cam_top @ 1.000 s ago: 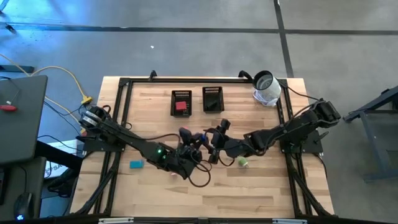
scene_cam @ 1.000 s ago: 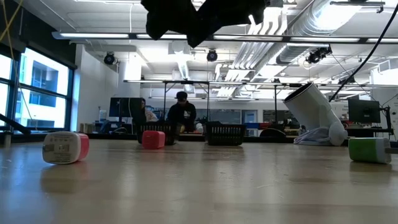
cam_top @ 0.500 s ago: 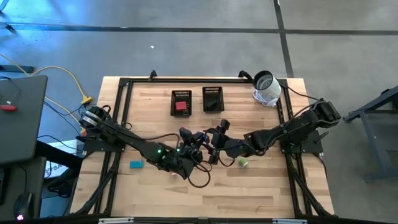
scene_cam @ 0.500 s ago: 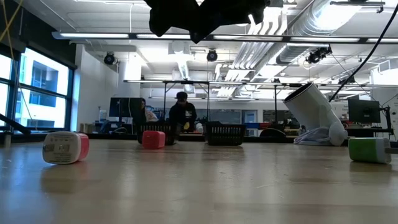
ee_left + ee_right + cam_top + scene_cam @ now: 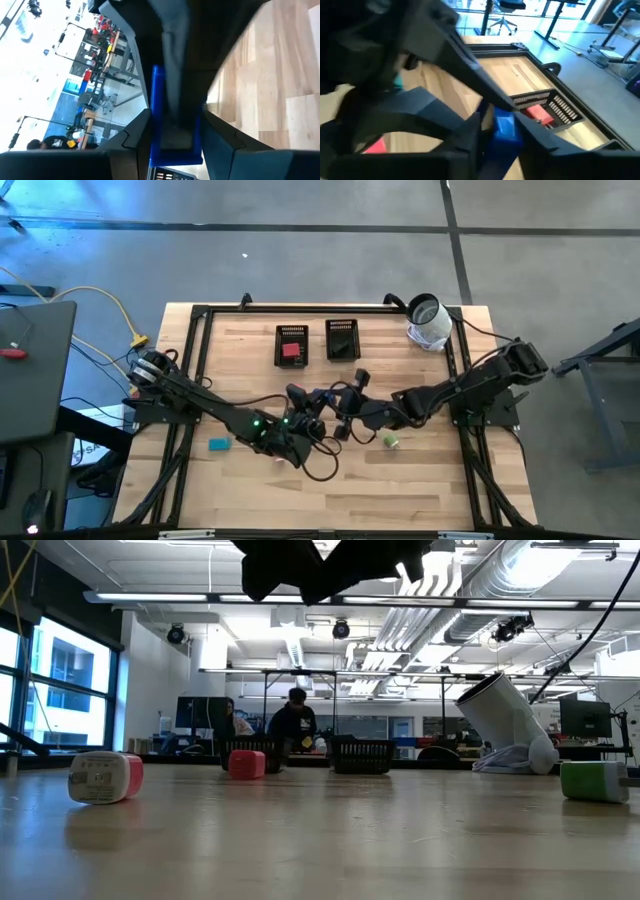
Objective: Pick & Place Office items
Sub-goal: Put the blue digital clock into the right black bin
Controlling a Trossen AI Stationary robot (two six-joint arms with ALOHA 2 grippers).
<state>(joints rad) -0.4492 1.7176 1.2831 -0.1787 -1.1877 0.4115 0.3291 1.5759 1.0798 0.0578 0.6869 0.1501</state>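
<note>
- High view: the left tool (image 5: 300,404) and right tool (image 5: 338,410) are met above mid-counter (image 5: 420,490); a green piece (image 5: 390,441) and teal piece (image 5: 219,445) are seen lying apart.
- Left wrist view: a blue piece (image 5: 175,125) is clamped between the left tool's fingers (image 5: 134,134).
- Right wrist view: the right tool's fingers (image 5: 540,135) are shown around the same blue piece.

I was running the rig in an open-plan lab: exposed ceiling ducts (image 5: 520,570) and strip lights overhead, tall windows (image 5: 60,690), rows of monitors (image 5: 585,718) on benches, and a person (image 5: 293,720) seated beyond my wooden table (image 5: 300,490).
</note>
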